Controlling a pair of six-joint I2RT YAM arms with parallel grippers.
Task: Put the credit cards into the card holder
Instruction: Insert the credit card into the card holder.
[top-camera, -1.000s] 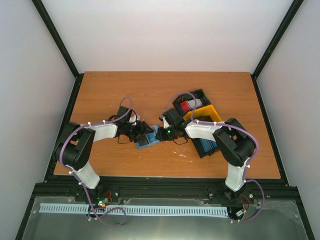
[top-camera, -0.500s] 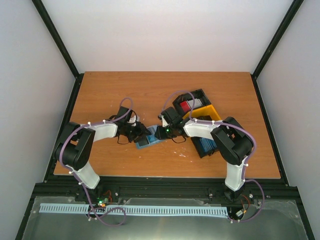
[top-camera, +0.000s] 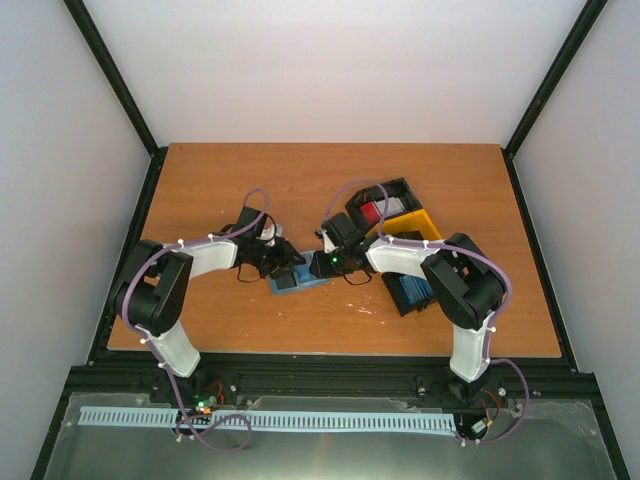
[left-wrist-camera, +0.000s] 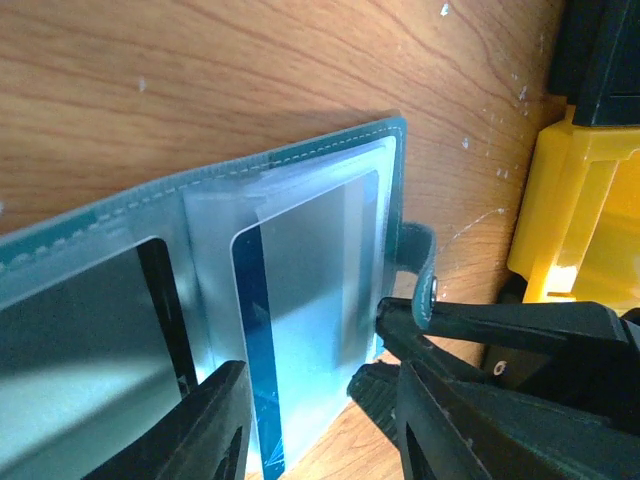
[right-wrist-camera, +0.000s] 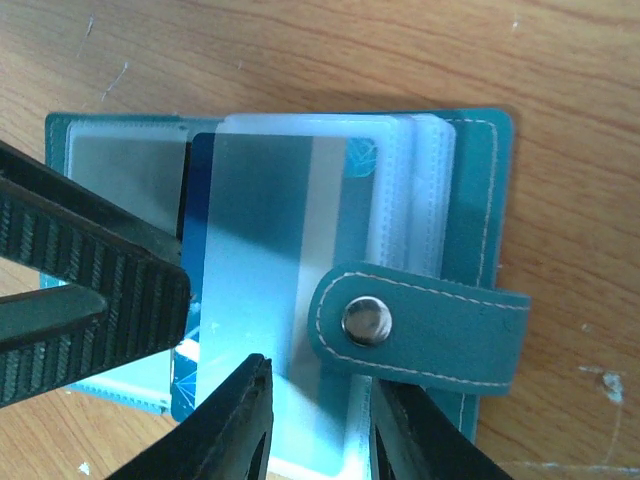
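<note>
Left gripper (left-wrist-camera: 315, 425) jaws parted | right gripper (right-wrist-camera: 310, 420) jaws parted over wallet (right-wrist-camera: 470, 200) | blue card (right-wrist-camera: 270, 250) in clear pocket | tray (top-camera: 405, 235) at 3 o'clock

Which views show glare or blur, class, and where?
Left wrist view: bright glare on the clear pockets of the card holder, near left gripper fingers blurred. Right wrist view: sheen across the blue card, snap tab sharp. Top view: evenly lit, holder small.

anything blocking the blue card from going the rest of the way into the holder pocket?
The snap tab sticks up from the open card holder's outer edge and does not lie on the blue card. The left gripper and right gripper both sit at the holder's edge. Nothing else visible is in the way.
</note>
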